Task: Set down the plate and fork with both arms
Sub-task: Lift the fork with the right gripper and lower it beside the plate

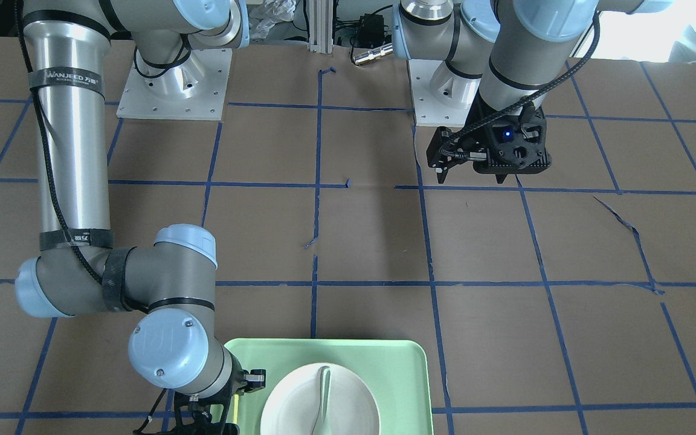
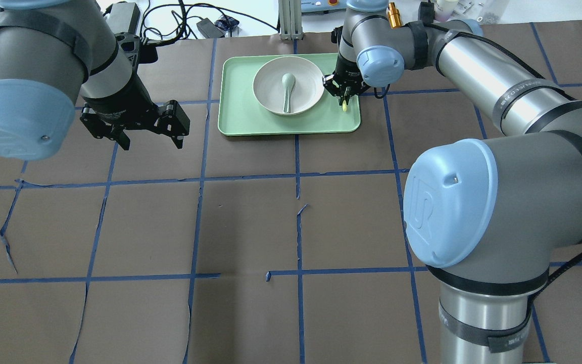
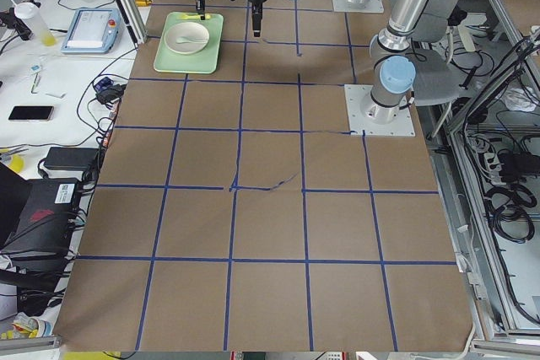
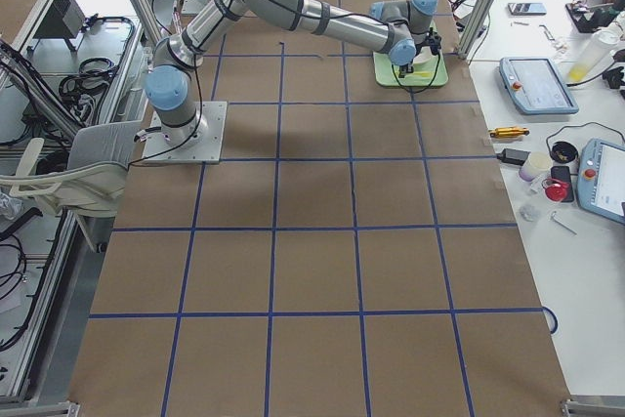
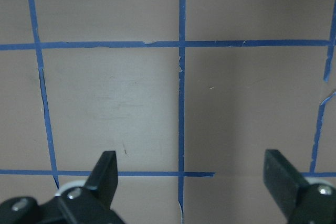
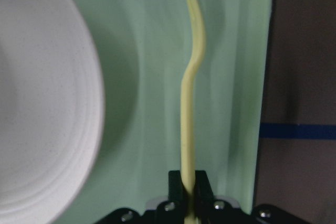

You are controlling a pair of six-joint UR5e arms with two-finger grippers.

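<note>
At the far edge of the surface (image 2: 220, 227), midway along it, the mint-green tray (image 2: 240, 119) carries the plate (image 2: 270, 83); a grey-green spoon (image 2: 287, 90) lies in the plate. Right gripper (image 6: 189, 182): jaws clenched on the handle of the yellow fork (image 6: 187, 103), positioned over the tray strip between plate and right rim; contact with the tray cannot be confirmed. Left gripper (image 2: 150, 143): over bare surface toward the left edge, jaws released, spread wide.

Spoon (image 2: 287, 89) in plate (image 2: 307, 76), plate on tray (image 2: 240, 117), fork (image 6: 187, 129) right of plate
</note>
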